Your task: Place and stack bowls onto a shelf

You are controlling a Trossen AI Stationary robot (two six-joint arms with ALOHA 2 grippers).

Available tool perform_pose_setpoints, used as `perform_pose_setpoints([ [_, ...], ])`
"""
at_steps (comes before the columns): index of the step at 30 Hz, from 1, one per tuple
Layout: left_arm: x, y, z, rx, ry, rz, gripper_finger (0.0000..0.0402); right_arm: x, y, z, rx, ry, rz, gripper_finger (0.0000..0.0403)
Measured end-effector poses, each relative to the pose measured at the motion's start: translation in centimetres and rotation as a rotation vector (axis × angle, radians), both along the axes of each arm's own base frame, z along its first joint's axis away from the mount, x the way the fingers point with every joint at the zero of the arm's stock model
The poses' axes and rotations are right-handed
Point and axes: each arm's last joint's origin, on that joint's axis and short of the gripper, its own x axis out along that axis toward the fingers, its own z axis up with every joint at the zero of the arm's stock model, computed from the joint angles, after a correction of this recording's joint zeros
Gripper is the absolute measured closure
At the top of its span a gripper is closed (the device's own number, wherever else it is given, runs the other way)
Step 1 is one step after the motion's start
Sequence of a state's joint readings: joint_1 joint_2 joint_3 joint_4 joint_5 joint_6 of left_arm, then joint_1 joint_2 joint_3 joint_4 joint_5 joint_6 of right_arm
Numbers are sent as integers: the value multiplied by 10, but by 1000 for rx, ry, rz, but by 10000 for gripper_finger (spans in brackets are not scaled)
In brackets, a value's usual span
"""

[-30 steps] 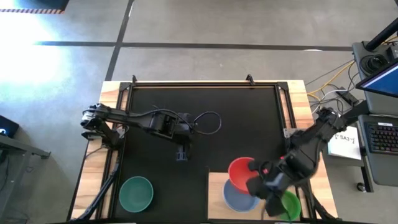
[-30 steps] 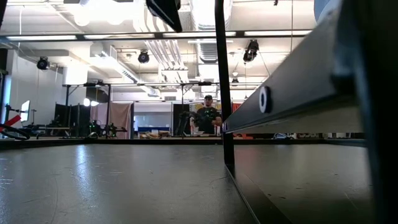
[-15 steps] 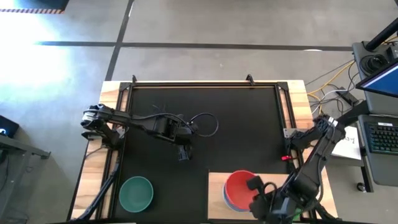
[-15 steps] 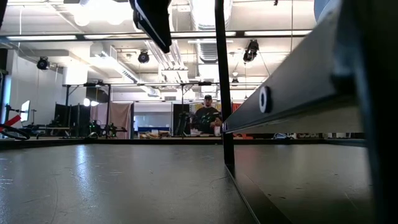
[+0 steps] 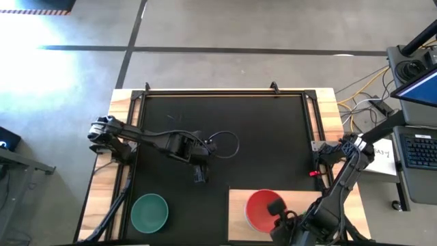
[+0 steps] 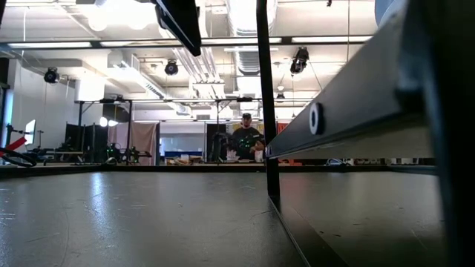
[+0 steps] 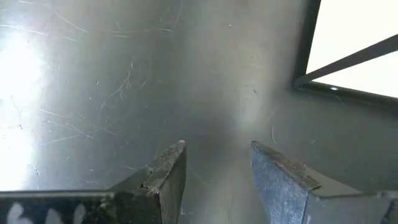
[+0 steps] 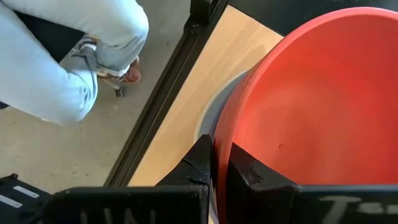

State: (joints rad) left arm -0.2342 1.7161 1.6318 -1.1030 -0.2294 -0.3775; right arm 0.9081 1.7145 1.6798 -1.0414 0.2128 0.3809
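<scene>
A red bowl (image 5: 263,210) sits over a periwinkle bowl (image 8: 213,115) on the light wooden shelf (image 5: 235,205) at the near right. My right gripper (image 5: 279,220) is shut on the red bowl. A teal-green bowl (image 5: 149,212) rests base down on the black mat at the near left. My left gripper (image 5: 198,175) hangs open over the bare mat in the middle, its fingers (image 7: 168,174) apart with nothing between them. My right gripper pinches the red bowl's rim (image 8: 219,146) on the bowl's near right side, one finger inside the bowl and one outside. The fingers slant down from the near right. The bowl is over the periwinkle bowl; whether it rests in it I cannot tell.
A black frame rail (image 8: 168,93) runs along the shelf's edge, and a person's legs (image 8: 56,68) stand just beyond it. A cable on my left arm loops above the mat. Bare mat lies across the far half.
My right gripper has carried the red bowl toward the table's near edge and down, from beside the periwinkle bowl to over it, so it now covers it. My left gripper has sunk a little and rolled, staying open.
</scene>
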Motion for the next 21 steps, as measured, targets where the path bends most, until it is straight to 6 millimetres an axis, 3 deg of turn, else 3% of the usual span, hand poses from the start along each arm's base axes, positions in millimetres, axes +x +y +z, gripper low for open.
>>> perform_pose_setpoints([
  [21,-1,-3,-1,2,5,-11,242,2,1,-4,25,22,-74,394],
])
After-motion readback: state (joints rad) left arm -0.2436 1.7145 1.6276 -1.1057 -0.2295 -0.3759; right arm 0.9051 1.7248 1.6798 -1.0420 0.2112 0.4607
